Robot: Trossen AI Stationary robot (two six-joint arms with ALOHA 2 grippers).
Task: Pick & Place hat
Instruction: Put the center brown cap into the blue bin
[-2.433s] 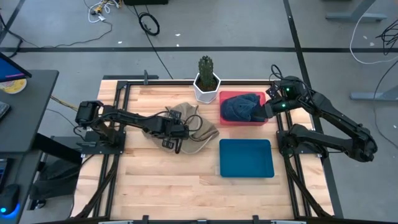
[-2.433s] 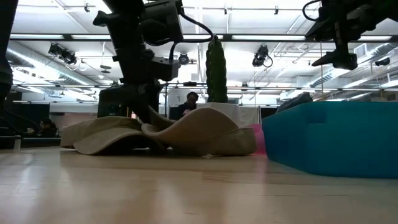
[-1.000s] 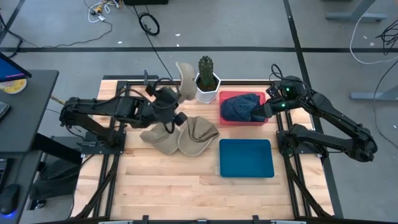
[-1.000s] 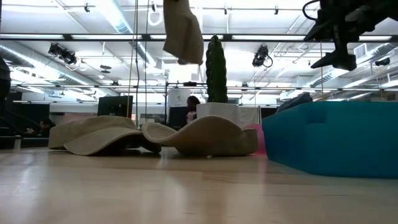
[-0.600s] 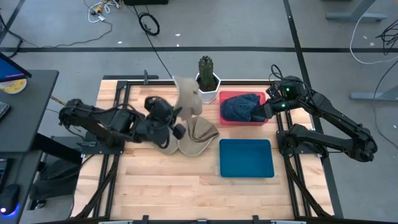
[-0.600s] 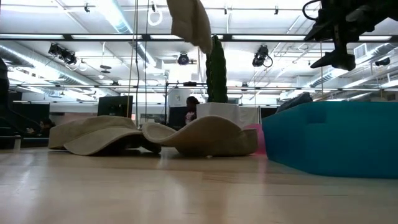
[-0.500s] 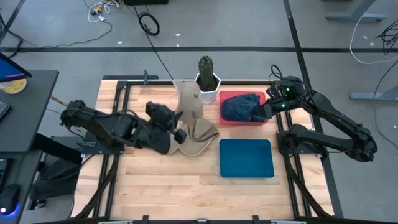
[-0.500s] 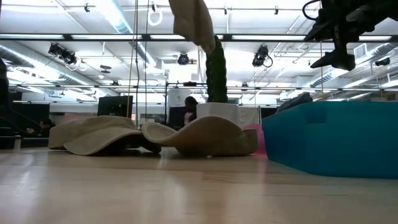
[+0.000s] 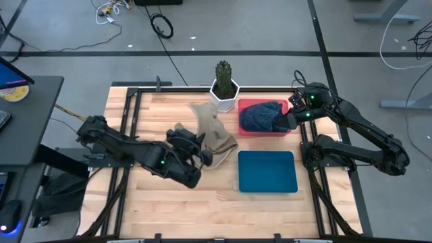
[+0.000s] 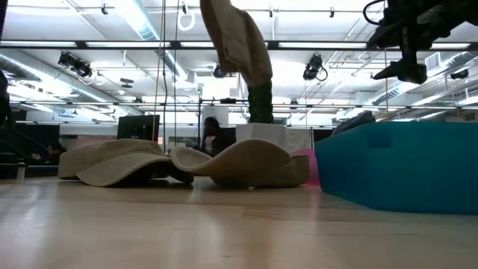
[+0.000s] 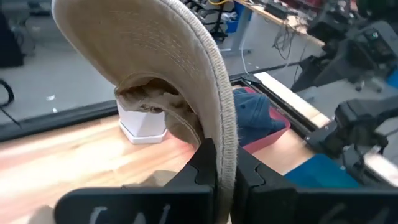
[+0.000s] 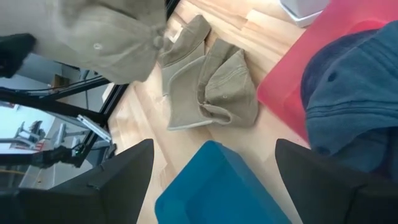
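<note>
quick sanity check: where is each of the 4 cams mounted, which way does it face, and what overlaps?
High: overhead, straight down on the wooden slat table; both dark arms show.
Low: table height, level across; lifted tan fabric cap above, right end effector at top.
Left wrist: faces the white hexagonal cactus pot; left end effector shut on the cap's brim.
Right wrist: looks down past open fingers at the blue rectangular bin.
Shared: all four show the cap; red tray of blue caps in both wrist views.

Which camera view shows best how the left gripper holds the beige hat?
The left wrist view: the left gripper is shut on the brim edge of the lifted beige hat. The high view shows the hat above the table, the grip hidden. The low view shows only the hat hanging. The right wrist view shows it from afar.
</note>
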